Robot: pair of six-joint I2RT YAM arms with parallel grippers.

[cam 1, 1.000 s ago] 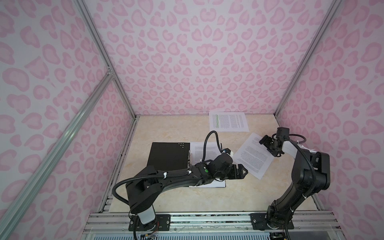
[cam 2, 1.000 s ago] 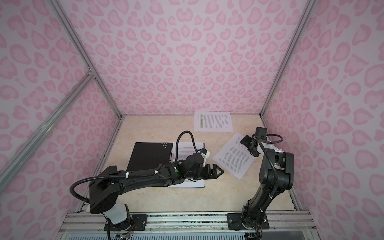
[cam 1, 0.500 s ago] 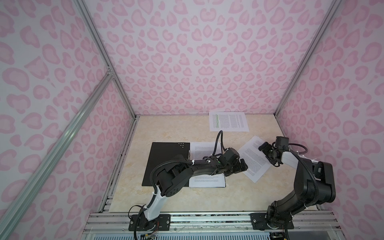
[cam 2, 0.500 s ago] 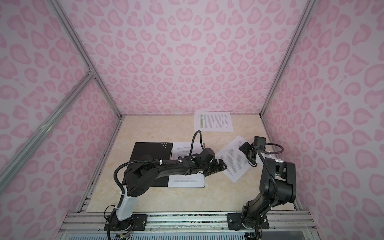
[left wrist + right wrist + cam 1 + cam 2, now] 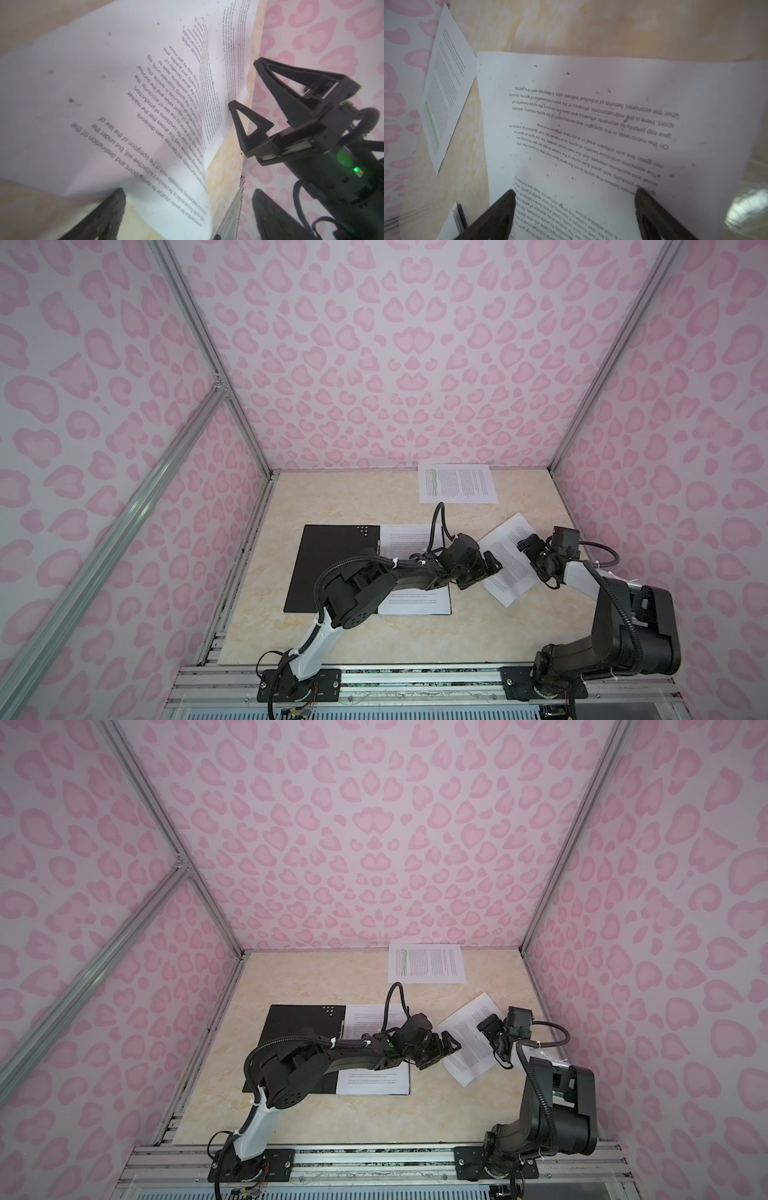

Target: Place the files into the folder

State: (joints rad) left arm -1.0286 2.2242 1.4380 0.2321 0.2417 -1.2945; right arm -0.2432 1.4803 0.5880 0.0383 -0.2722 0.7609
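While both grippers stood spread, the left gripper (image 5: 488,572) straddled the left edge of the skewed files (image 5: 509,578), and the right gripper (image 5: 528,553) hung over their right part. Left of them lay the open folder (image 5: 328,547), more pages (image 5: 403,539) on its right half.

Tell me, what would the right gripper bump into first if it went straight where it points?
Probably the slanted paper sheets: the right gripper points down at them, jaws open, seemingly almost touching.
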